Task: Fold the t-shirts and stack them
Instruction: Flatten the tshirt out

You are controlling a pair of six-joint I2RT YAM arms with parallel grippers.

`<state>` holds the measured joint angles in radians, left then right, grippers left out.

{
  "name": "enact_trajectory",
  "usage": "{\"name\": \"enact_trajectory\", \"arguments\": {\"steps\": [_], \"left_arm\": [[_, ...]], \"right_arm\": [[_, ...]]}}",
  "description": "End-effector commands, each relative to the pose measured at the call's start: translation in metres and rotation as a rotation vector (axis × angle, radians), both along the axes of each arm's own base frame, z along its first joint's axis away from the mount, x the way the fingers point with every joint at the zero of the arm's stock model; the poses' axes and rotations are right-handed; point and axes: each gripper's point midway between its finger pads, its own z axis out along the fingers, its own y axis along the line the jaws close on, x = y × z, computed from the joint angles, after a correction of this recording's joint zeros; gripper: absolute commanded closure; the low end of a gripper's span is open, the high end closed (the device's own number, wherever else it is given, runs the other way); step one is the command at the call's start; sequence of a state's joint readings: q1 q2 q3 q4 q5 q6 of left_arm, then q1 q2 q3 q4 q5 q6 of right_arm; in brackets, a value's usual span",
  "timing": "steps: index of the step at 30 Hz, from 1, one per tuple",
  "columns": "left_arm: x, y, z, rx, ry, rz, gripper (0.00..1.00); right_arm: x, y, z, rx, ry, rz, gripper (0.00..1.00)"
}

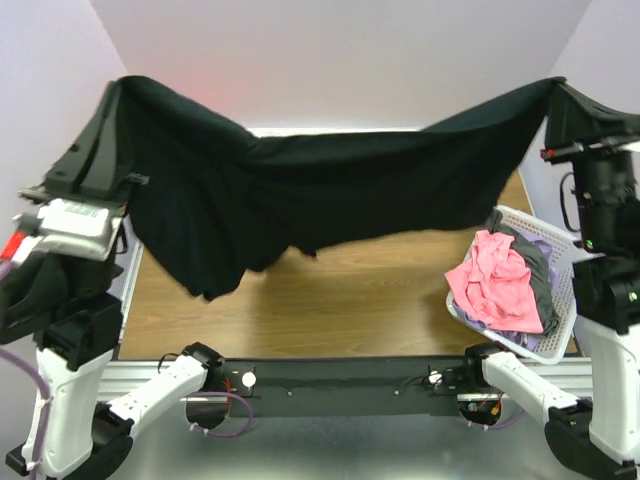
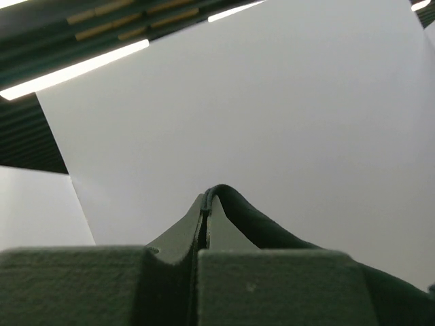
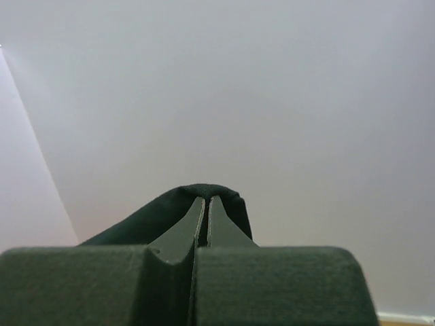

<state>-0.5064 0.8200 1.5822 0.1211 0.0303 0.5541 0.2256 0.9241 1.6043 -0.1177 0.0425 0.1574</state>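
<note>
Above the tabletop (image 1: 350, 290): the black t-shirt (image 1: 330, 190) hangs in the air, spread sideways between the two arms.
Shirt shape: the top edge sags in a shallow curve from one raised corner to the other. The cloth is bunched and deeper on the left, where a loose flap droops lowest. Whether that flap reaches the wood cannot be told.
Left end effector (image 2: 206, 204): raised high at the left, its jaws pressed together on a fold of the black t-shirt, which wraps over the tips and trails off to the right in the wrist view.
Right end effector (image 3: 206, 202): raised high at the right, its jaws pinched tight on the shirt's other corner, with cloth humped over the tips and falling away to the left.
Basket (image 1: 568, 285): white plastic lattice, sitting at the right edge of the tabletop, just beside the right arm.
Basket contents: a crumpled pink shirt (image 1: 495, 280) lies on top and spills over the left rim. A grey-purple shirt (image 1: 540, 285) is bundled beneath and behind it.
Wall (image 1: 340, 60): plain white behind the raised shirt.
</note>
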Motion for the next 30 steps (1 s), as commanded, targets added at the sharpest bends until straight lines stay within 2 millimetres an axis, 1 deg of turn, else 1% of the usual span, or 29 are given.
{"name": "enact_trajectory", "arguments": {"steps": [1,2,3,4,6,7,8,9,10,11,12,13,15,16,17,18,19,20,21,22,23,24,25,26,27,28,29,30], "left_arm": [[-0.027,-0.004,0.019,0.071,-0.084,-0.032,1.0],[-0.031,-0.007,0.022,0.087,-0.095,-0.046,1.0],[-0.038,-0.004,0.03,0.087,-0.119,-0.045,1.0],[-0.033,-0.008,0.031,0.096,-0.115,-0.049,1.0],[-0.033,-0.012,0.036,0.115,-0.133,-0.051,1.0],[-0.02,-0.019,0.035,0.127,-0.117,-0.049,1.0],[-0.014,-0.022,0.035,0.133,-0.113,-0.042,1.0],[0.005,-0.031,0.031,0.148,-0.088,-0.035,1.0],[0.017,-0.036,0.028,0.154,-0.072,-0.026,1.0],[0.035,-0.039,0.022,0.143,-0.053,-0.001,1.0],[0.05,-0.043,0.017,0.142,-0.033,0.017,1.0],[0.079,-0.055,0.005,0.155,0.007,0.038,1.0],[0.122,-0.058,-0.014,0.144,0.063,0.103,1.0],[0.164,-0.074,-0.039,0.161,0.137,0.093,1.0],[0.186,-0.084,-0.05,0.185,0.157,0.054,1.0],[0.211,-0.084,-0.061,0.19,0.191,0.051,1.0],[0.241,-0.075,-0.077,0.192,0.232,0.074,1.0],[0.296,-0.087,-0.121,0.206,0.343,0.045,1.0],[0.319,-0.08,-0.123,0.195,0.362,0.059,1.0],[0.375,-0.091,-0.177,0.226,0.476,0.055,1.0],[0.401,-0.094,-0.205,0.243,0.56,0.059,1.0],[0.412,-0.093,-0.179,0.218,0.52,0.077,1.0],[0.434,-0.093,-0.191,0.211,0.556,0.1,0.93],[0.482,-0.097,-0.267,0.234,0.717,0.127,0.67],[0.487,-0.094,-0.232,0.189,0.651,0.146,0.56],[0.514,-0.099,-0.278,0.182,0.725,0.15,0.42],[0.519,-0.097,-0.279,0.166,0.722,0.154,0.15],[0.522,-0.096,-0.284,0.155,0.735,0.164,0.02]], "right_arm": [[-0.018,0.002,0.008,-0.016,-0.043,0.024,0.98],[-0.025,0.0,0.012,-0.011,-0.056,0.022,0.98],[-0.027,-0.001,0.014,-0.009,-0.061,0.023,0.98],[-0.029,-0.002,0.015,-0.002,-0.064,0.021,0.99],[-0.025,-0.004,0.014,0.01,-0.055,0.011,0.99],[-0.021,-0.005,0.012,0.016,-0.046,0.001,0.99],[-0.016,-0.006,0.009,0.022,-0.034,-0.007,0.99],[0.002,-0.008,0.001,0.039,0.004,-0.032,0.99],[0.012,-0.009,-0.005,0.048,0.026,-0.051,0.98],[0.021,-0.011,-0.01,0.058,0.049,-0.071,0.98],[0.035,-0.013,-0.019,0.066,0.081,-0.092,0.99],[0.061,-0.014,-0.037,0.077,0.138,-0.13,0.99],[0.091,-0.017,-0.057,0.098,0.186,-0.177,0.99],[0.123,-0.012,-0.085,0.087,0.257,-0.192,0.98],[0.139,-0.01,-0.099,0.088,0.286,-0.204,0.99],[0.156,-0.009,-0.113,0.086,0.318,-0.223,0.99],[0.175,-0.009,-0.123,0.097,0.33,-0.243,0.99],[0.21,-0.005,-0.155,0.086,0.398,-0.259,0.99],[0.233,-0.006,-0.172,0.091,0.425,-0.269,0.99],[0.253,-0.005,-0.186,0.089,0.453,-0.273,0.99],[0.271,-0.005,-0.181,0.1,0.441,-0.271,0.99],[0.317,-0.004,-0.235,0.077,0.54,-0.291,0.98],[0.336,-0.007,-0.25,0.074,0.561,-0.306,0.98],[0.357,-0.007,-0.273,0.064,0.598,-0.31,0.91],[0.392,-0.007,-0.291,0.065,0.611,-0.31,0.79],[0.407,-0.016,-0.322,0.056,0.695,-0.326,0.46],[0.419,-0.019,-0.327,0.056,0.713,-0.333,0.32],[0.427,-0.022,-0.337,0.053,0.738,-0.343,0.23]]}}
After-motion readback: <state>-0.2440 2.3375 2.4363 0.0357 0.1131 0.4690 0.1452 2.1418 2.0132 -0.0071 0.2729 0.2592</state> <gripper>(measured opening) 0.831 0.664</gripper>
